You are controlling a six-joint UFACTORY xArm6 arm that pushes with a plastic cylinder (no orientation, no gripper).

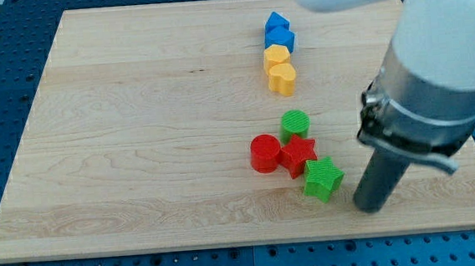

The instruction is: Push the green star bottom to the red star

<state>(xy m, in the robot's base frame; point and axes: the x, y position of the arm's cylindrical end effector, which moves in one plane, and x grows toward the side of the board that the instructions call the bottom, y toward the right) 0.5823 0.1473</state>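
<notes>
1. My arm (435,77) fills the view's right and looms nearest the camera. Its dark rod ends in my tip (370,208), which stands just to the right of the green star (322,179), apart from it as far as I can judge.
2. The wooden board (137,132) carries every block.
3. The cluster: the green star lies at the lower right of the red star (298,155), touching it or nearly so. A red cylinder (265,154) sits on the red star's left and a green cylinder (295,125) just above it.
4. Well apart, toward the view's top, two blue blocks (278,31) and two yellow blocks (279,70) form a column (shapes hard to make out).
5. Handling: the green star looks light, stiff and ridged, likely to slide easily and to spin if struck off-centre. Pushing on its right flank, leftward, seems best.
6. I have no fingers to spread or close; the tip holds nothing.
</notes>
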